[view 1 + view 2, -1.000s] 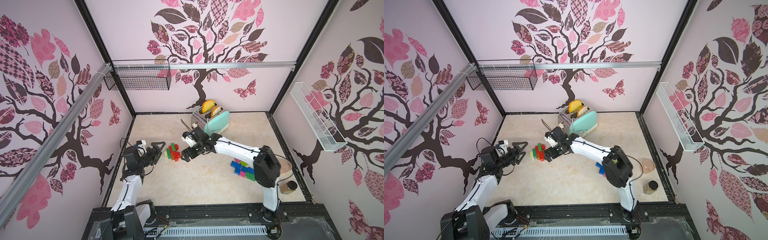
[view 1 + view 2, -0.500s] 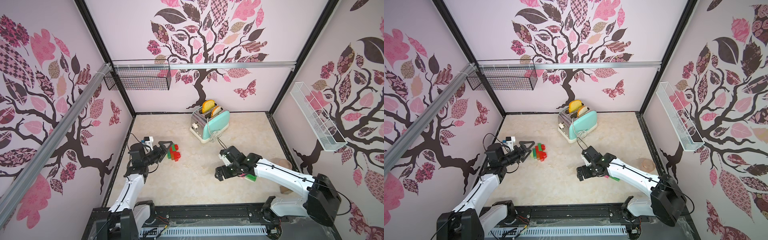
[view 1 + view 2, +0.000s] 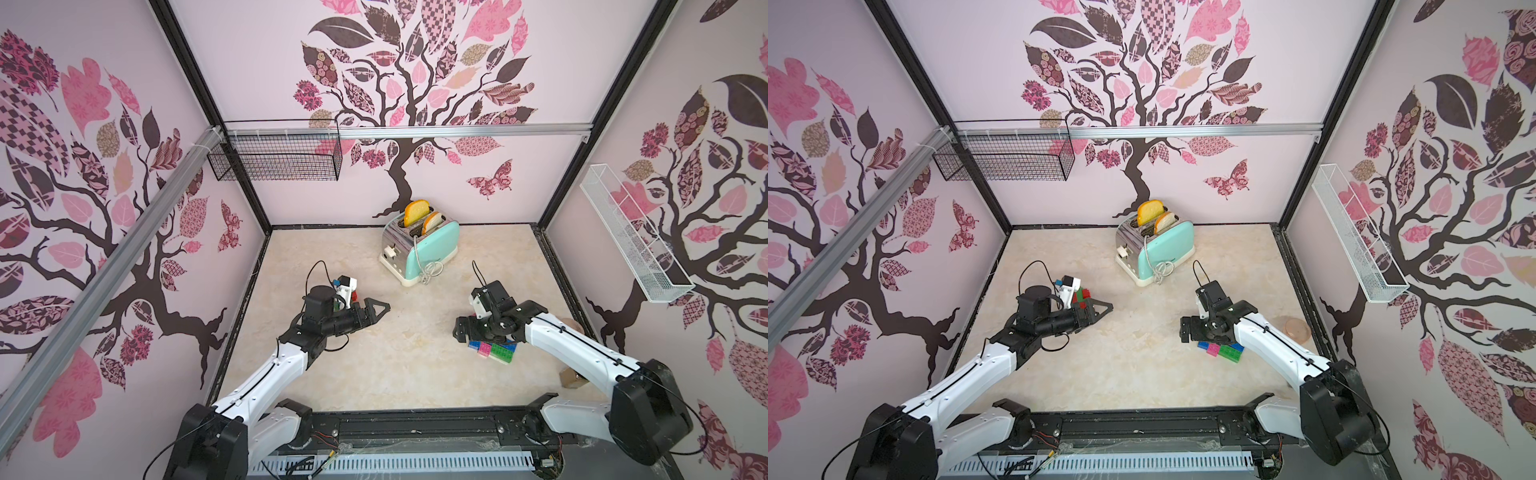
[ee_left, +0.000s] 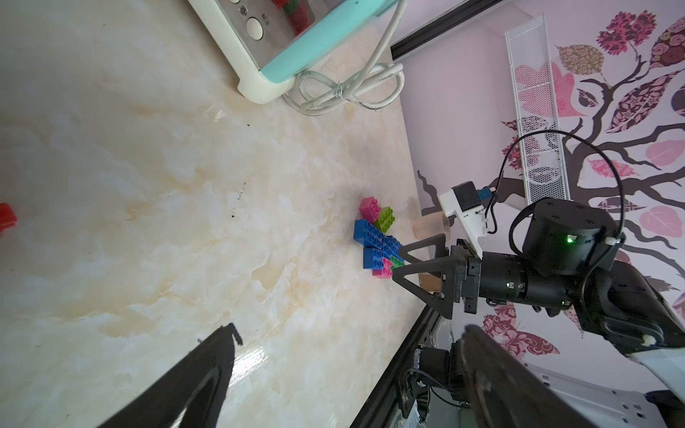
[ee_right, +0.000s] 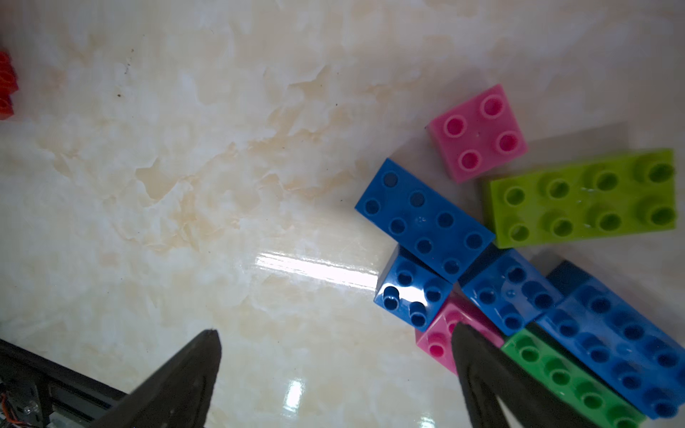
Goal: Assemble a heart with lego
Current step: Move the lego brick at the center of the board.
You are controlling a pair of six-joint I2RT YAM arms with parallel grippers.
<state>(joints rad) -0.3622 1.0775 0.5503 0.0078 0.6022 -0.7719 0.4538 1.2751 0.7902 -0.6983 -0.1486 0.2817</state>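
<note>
The right tool point(image 5: 335, 331) gapes empty, one tip at the edge of the lego bricks point(image 5: 426, 218); the left tool point(image 4: 350, 328), also wide, holds nothing.

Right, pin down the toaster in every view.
In a top view: toaster at the table's back, centre.
In a top view: same spot, bread in its slots.
Left wrist: only a cropped corner, beside its white cord.
Right wrist: not in it.
Shared landmark: lego pile, in all four.

The right gripper point(image 3: 462, 330) has been swung from the red-green bricks point(image 3: 1081, 294) to the blue-pink-green pile point(image 3: 494, 349); the left gripper point(image 3: 380, 311) has been brought over those red-green bricks.
</note>
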